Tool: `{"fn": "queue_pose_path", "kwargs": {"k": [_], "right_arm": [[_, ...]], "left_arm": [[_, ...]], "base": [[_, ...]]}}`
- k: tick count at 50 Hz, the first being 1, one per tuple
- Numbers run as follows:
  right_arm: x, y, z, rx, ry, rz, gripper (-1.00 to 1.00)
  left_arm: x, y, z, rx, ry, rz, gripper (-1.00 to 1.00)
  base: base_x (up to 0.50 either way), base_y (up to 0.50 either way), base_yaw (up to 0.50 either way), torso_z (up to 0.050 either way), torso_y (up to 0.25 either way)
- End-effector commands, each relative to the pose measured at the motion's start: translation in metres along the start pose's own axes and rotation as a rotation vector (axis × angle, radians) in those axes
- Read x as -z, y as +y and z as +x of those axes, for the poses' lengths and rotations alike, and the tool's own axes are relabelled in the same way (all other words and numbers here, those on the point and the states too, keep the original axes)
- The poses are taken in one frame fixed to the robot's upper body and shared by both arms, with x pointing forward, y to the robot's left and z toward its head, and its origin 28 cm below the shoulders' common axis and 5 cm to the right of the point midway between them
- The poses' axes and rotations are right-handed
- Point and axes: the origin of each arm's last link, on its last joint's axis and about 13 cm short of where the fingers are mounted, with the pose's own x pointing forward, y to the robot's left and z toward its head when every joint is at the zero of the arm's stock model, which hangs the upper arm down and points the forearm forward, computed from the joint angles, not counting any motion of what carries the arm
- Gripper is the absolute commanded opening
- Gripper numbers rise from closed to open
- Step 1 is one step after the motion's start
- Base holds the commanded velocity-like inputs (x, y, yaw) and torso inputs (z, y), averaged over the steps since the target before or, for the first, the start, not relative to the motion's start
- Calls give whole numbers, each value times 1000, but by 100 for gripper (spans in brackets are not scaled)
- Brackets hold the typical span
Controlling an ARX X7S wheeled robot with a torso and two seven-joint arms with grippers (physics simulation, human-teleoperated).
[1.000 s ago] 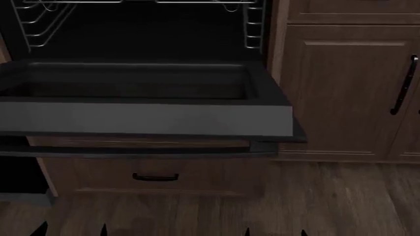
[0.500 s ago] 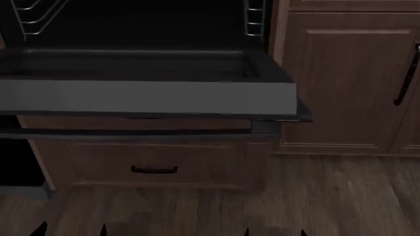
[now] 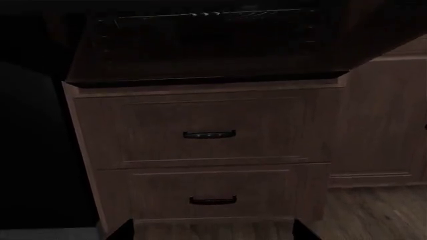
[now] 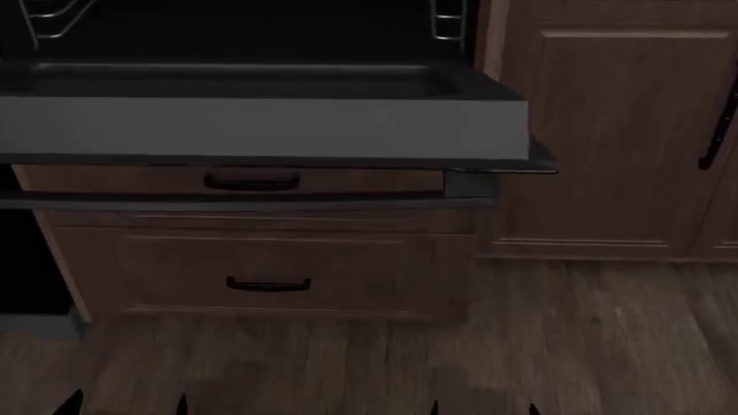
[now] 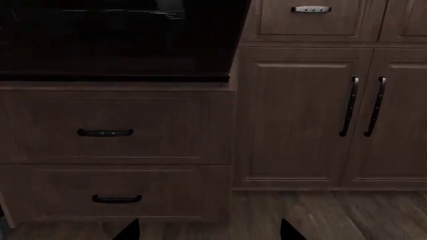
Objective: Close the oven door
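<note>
Oven door hangs open, flat, projecting over the upper drawer. Left pincer and right pincer sit low, well below and clear of the door; only fingertips show, set wide apart, holding nothing.

black pointed hand tips, matte
</note>
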Motion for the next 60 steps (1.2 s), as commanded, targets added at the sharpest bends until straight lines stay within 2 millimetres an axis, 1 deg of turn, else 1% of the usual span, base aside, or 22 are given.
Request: {"fn": "queue_pose_path", "kwargs": {"k": [1,24,26,34,60], "right_arm": [[1,0,0,0,0,-1,100],[-1,1,-1,-2,-1,-5,100],[0,0,-1,-2,-2,-4,100],[0,1,0,-3,-5,-17,100],[1,1,0,-5,-3,-17,100]], "left_arm": [[0,0,0,1,-6,1,100],[0,0,-1,1,-6,0,100],[-1,1,-1,5,-13,-22,100],[-1,0,-1,-7,-16,-16,100],[0,0,0,-9,-15,-19,100]], "base": [[0,0,0,-50,0],[0,0,0,-50,0],[0,0,0,-50,0],[0,128,0,0,0],[0,474,0,0,0]]}}
